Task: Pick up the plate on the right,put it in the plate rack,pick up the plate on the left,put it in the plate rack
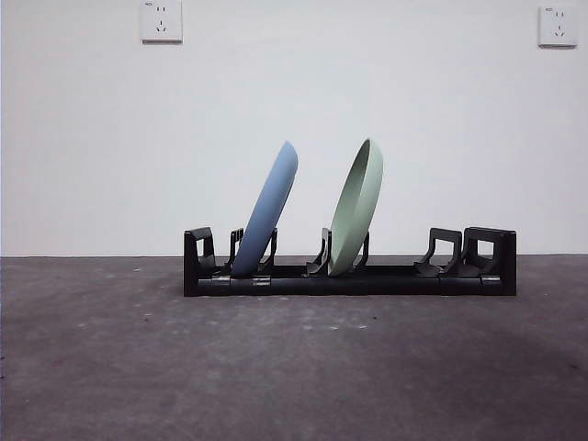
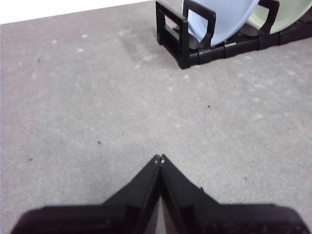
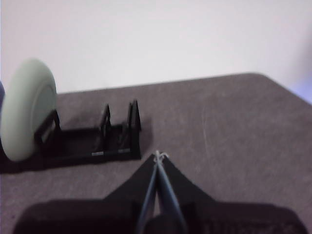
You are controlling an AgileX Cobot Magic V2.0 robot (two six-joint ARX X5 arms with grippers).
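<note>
Front view, table: grey table (image 1: 294, 367) is shown bearing one rack; no arm is seen in this view.
Plate rack: plate rack (image 1: 349, 276) is set long-ways across the table, black, with paired upright prongs; two slots are filled and the prong pairs at one end are left free.
Blue plate: blue plate (image 1: 266, 209) is seated on edge in a slot near one end of the rack, tilted, its foot caught between prongs.
Green plate: green plate (image 1: 358, 207) is seated on edge in a slot near the middle, tilted the same way, apart from the blue plate.
Left gripper: left gripper (image 2: 159, 158) is held over bare table with its jaws closed tip to tip on nothing; the blue-plate end of the rack lies well apart ahead of it.
Right gripper: right gripper (image 3: 159, 155) is likewise closed and empty; the free end of the rack lies near ahead of it, the green plate further along.
Step in hand: both plates are judged placed, so only a clear withdrawal is judged to remain.
Handling note: the arms are best kept high and away from the rack; the tilted plates are judged liable to tip or roll if the prongs are knocked.
</note>
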